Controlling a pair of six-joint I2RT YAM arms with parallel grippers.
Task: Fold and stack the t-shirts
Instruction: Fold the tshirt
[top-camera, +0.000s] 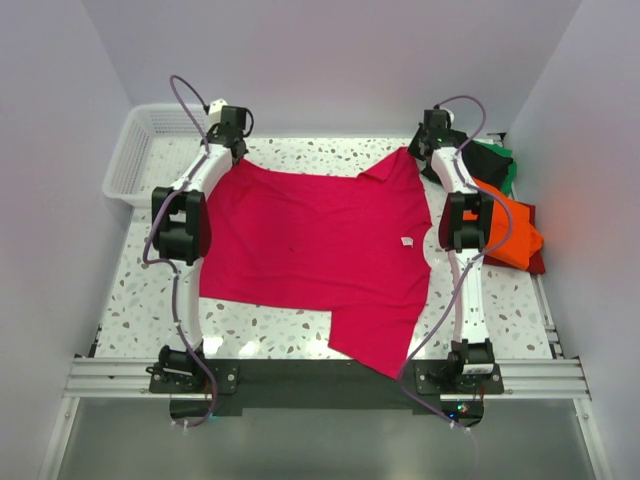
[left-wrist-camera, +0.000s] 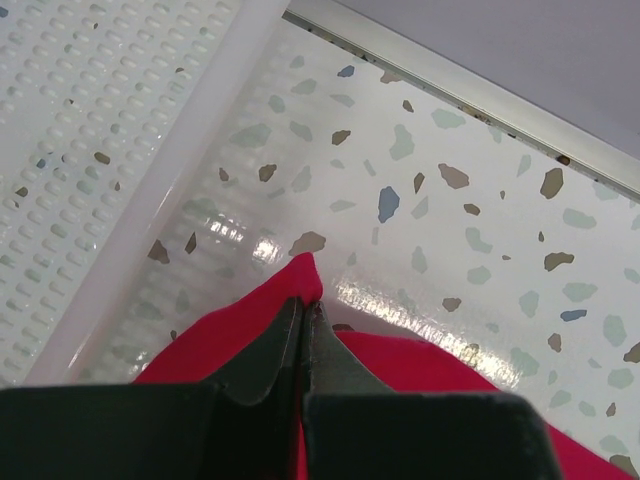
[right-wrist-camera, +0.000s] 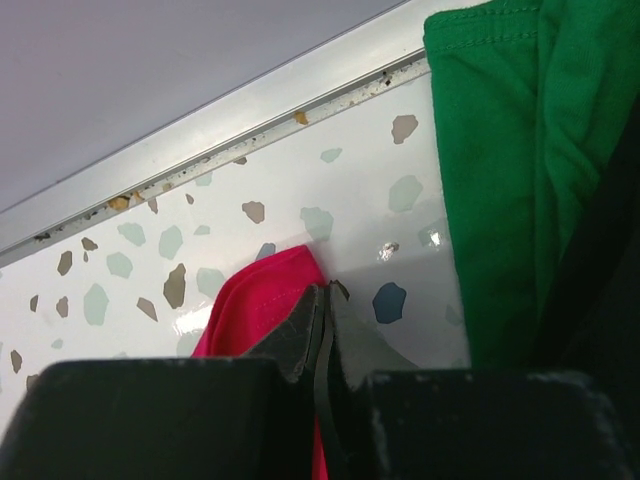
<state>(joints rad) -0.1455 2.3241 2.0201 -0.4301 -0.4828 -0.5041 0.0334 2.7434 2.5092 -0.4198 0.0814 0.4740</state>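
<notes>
A crimson-pink t-shirt (top-camera: 310, 250) with a small white neck label (top-camera: 407, 241) lies spread across the table. My left gripper (top-camera: 236, 150) is shut on its far left corner; in the left wrist view the cloth (left-wrist-camera: 300, 275) pokes out past the closed fingertips (left-wrist-camera: 303, 308). My right gripper (top-camera: 420, 150) is shut on the far right corner, a sleeve; in the right wrist view the cloth (right-wrist-camera: 265, 295) sits between the closed fingertips (right-wrist-camera: 327, 295). Folded orange (top-camera: 510, 232), black (top-camera: 483, 160), green (top-camera: 510, 170) and dark red (top-camera: 537, 262) shirts are piled at the right.
A white plastic mesh basket (top-camera: 140, 150) stands at the far left corner; it also shows in the left wrist view (left-wrist-camera: 90, 150). The table's back rail (right-wrist-camera: 230, 130) runs just beyond both grippers. The green shirt (right-wrist-camera: 510, 150) lies close to the right of my right gripper.
</notes>
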